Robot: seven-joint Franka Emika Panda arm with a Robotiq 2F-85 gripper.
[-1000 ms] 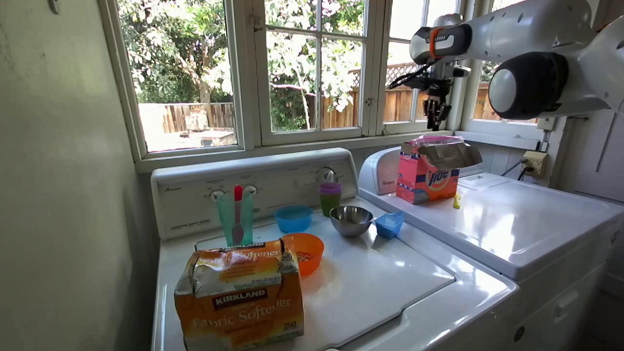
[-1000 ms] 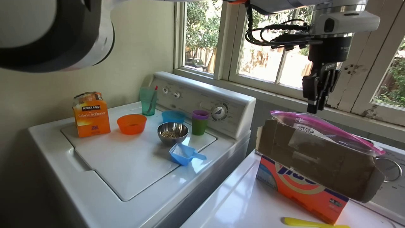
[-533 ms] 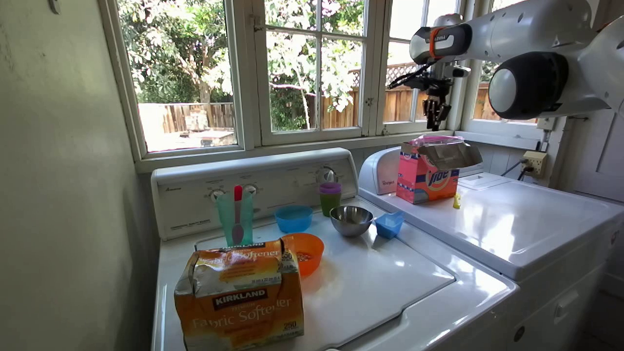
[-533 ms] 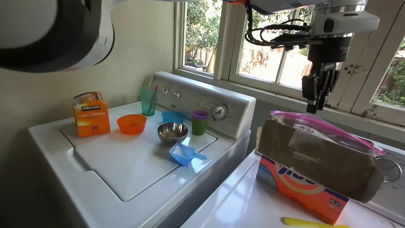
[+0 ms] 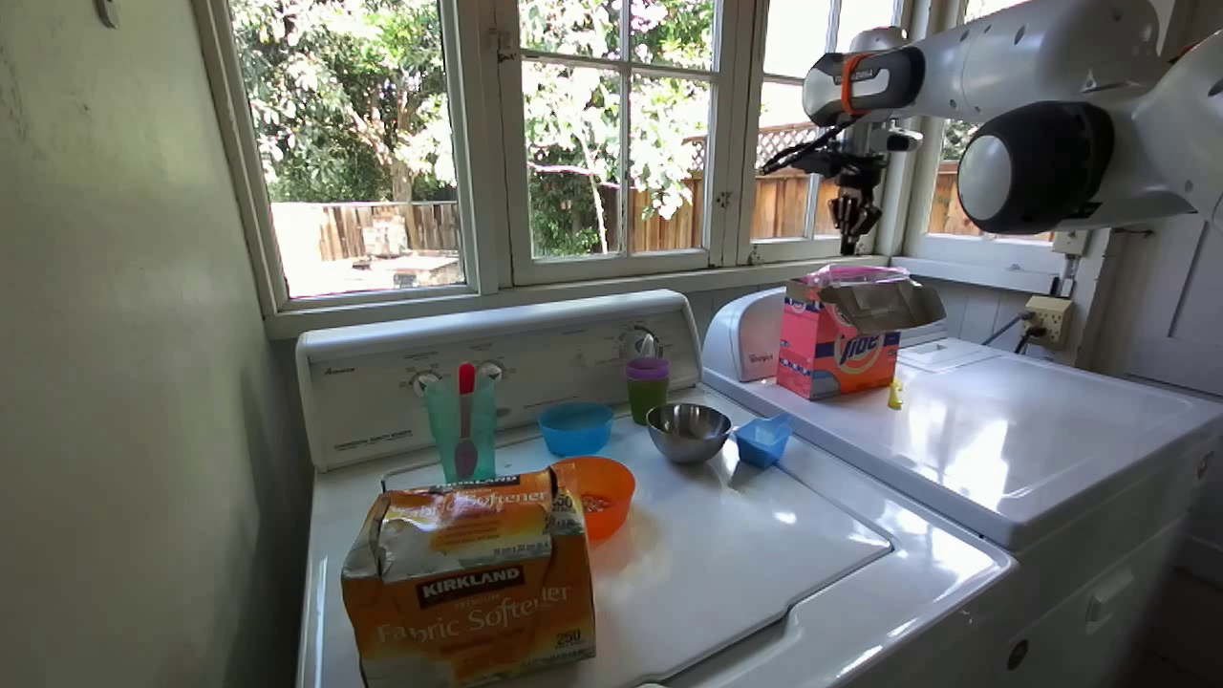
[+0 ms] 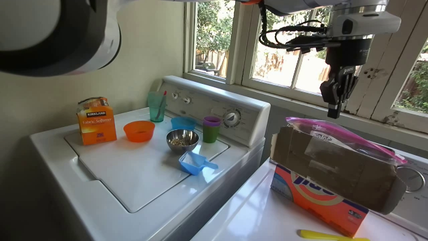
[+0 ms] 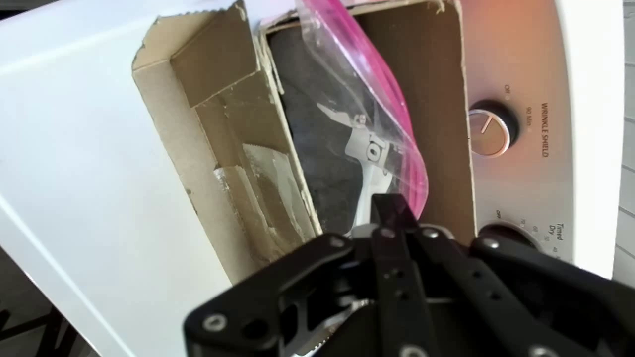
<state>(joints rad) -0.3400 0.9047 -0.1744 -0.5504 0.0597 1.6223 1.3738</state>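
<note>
My black gripper (image 6: 334, 113) hangs in the air above the open Tide box (image 6: 316, 195), its fingers drawn together and nothing visible held between them. In the wrist view the gripper (image 7: 396, 210) overlaps the clear bag (image 7: 342, 69) with a pink zip edge, which lies inside the box. A gap shows between fingertips and bag in an exterior view, so they are apart. The box's torn cardboard flap (image 7: 208, 134) folds outward. Beside the box lies a yellow utensil (image 6: 326, 235), partly cut off there and small in an exterior view.
On the left machine stand a fabric softener box (image 5: 478, 583), an orange bowl (image 6: 138, 131), a blue bowl (image 5: 575, 430), a steel bowl (image 6: 183, 145), a blue scoop (image 6: 194, 162), stacked cups (image 6: 211, 130) and a teal cup (image 6: 155, 107) with a utensil. Windows back both machines.
The gripper's fingers have closed together from a partly spread position. The arm holds its place, and the box, bag and bowls have not moved.
</note>
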